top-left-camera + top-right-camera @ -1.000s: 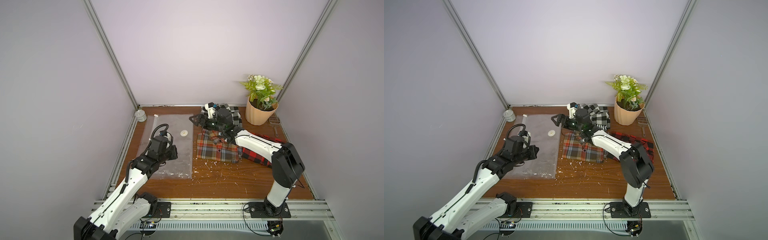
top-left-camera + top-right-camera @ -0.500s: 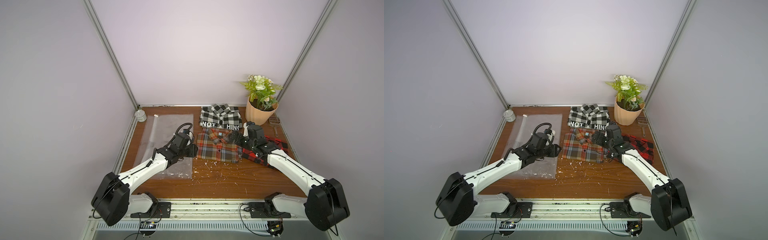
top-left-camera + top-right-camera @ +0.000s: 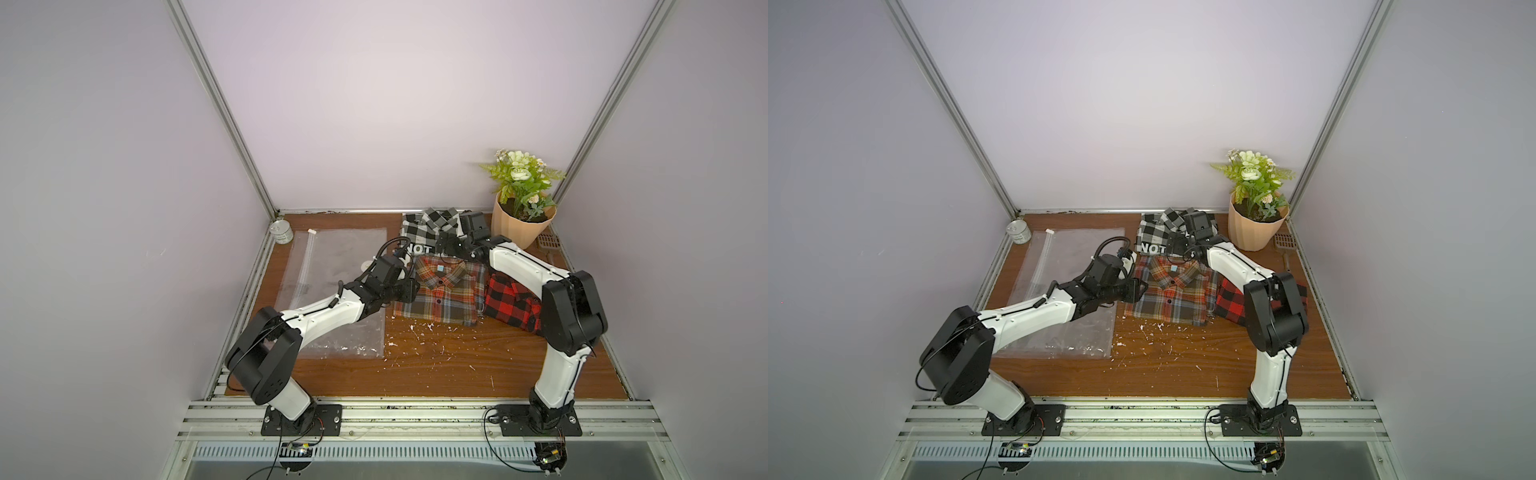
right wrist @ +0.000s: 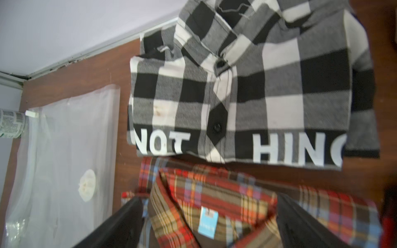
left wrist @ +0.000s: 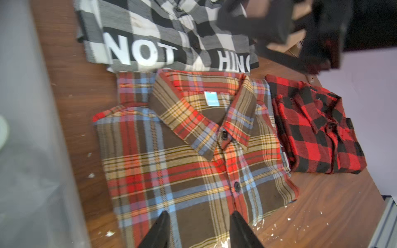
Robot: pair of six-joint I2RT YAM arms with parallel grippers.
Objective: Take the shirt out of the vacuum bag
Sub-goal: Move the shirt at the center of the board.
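Observation:
The clear vacuum bag [image 3: 332, 257] [image 3: 1067, 257] lies flat at the table's left, with its white valve [image 4: 87, 185] and zip slider [image 3: 311, 231], and nothing shows inside it. A brown, red and blue plaid shirt [image 3: 444, 291] [image 5: 193, 154] lies folded just right of the bag. My left gripper [image 3: 409, 289] [image 5: 198, 214] is over that shirt's bag-side edge, open, with nothing between its fingers. My right gripper [image 3: 446, 245] [image 4: 210, 195] is open wide above the plaid shirt's collar, by the black-and-white shirt.
A black-and-white check shirt [image 3: 419, 232] lies behind the plaid one and a red-and-black check shirt [image 3: 507, 299] to its right. A potted plant [image 3: 521, 226] stands back right, a small can [image 3: 282, 232] back left. White crumbs [image 3: 415, 328] dot the wood.
My left gripper moved right from above the bag to the plaid shirt's edge, and its jaws opened. My right gripper swung forward to the plaid shirt's right side, then back to its collar.

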